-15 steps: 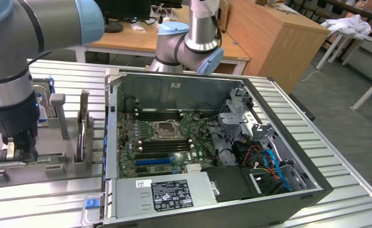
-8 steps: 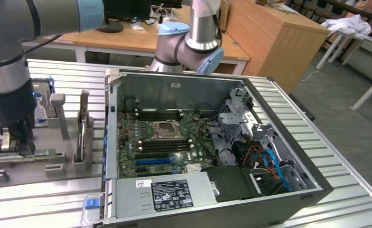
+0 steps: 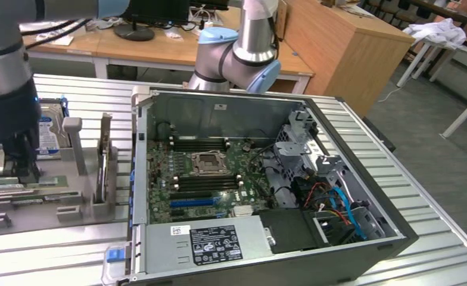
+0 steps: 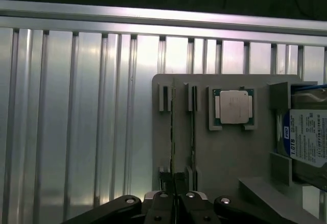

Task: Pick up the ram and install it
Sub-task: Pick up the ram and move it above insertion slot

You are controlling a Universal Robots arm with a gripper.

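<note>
Exterior view: a robot arm's dark gripper [image 3: 15,174] reaches down over a grey parts holder [image 3: 98,221] at the exterior view's left. Beside it, an open computer case [image 3: 217,116] lies on a ribbed metal table [image 3: 432,196]. Inside the case the motherboard [image 3: 217,185] faces up, with black memory slots [image 3: 205,143] on either side of the processor socket [image 3: 208,161].

Wrist view: the ram [image 4: 173,132], a thin green stick, is held on edge above the holder's brackets and runs straight in between the fingers. The fingers are almost fully closed and appear to pinch that stick by its two flat faces. A second stick [image 4: 192,132] stands parallel just beside it. Further along sit a processor chip [image 4: 234,106] in its own cradle and a hard drive [image 4: 308,142].

Judged from this, the step in hand is the pick from the holder. Done well, the stick moves clear of the holder straight up, upright and untwisted. That way it does not brush its neighbour. The pinch should sit square on the faces, firm without bending the board.
</note>
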